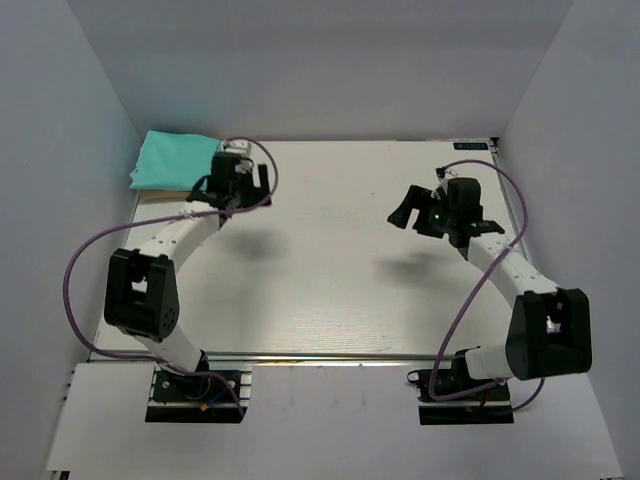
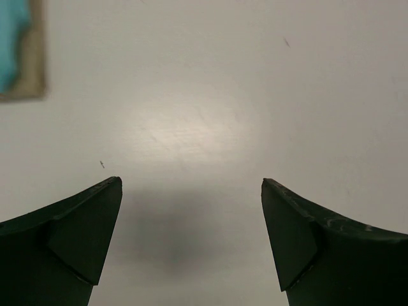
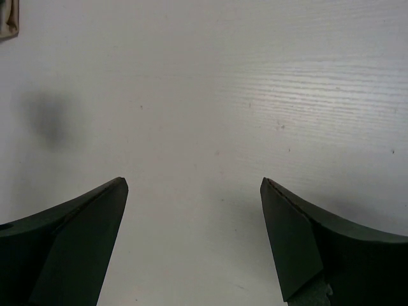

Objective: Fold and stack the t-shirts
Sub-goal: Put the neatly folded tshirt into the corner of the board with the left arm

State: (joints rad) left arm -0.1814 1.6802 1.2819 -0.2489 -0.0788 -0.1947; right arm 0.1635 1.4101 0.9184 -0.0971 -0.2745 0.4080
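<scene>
The teal-green t-shirt [image 1: 175, 160] lies folded at the table's far left corner, on top of the tan-beige t-shirt [image 1: 163, 193], of which only a thin edge shows. Both show at the top left of the left wrist view: teal [image 2: 11, 44], tan [image 2: 37, 64]. A tan corner [image 3: 7, 19] shows in the right wrist view. My left gripper [image 1: 236, 190] [image 2: 191, 185] is open and empty, just right of the stack, above bare table. My right gripper [image 1: 420, 207] [image 3: 194, 185] is open and empty over the table's right middle.
White walls close in the table [image 1: 320, 280] on the left, back and right. A metal rail [image 1: 330, 356] runs along the near edge by the arm bases. Purple cables loop beside both arms.
</scene>
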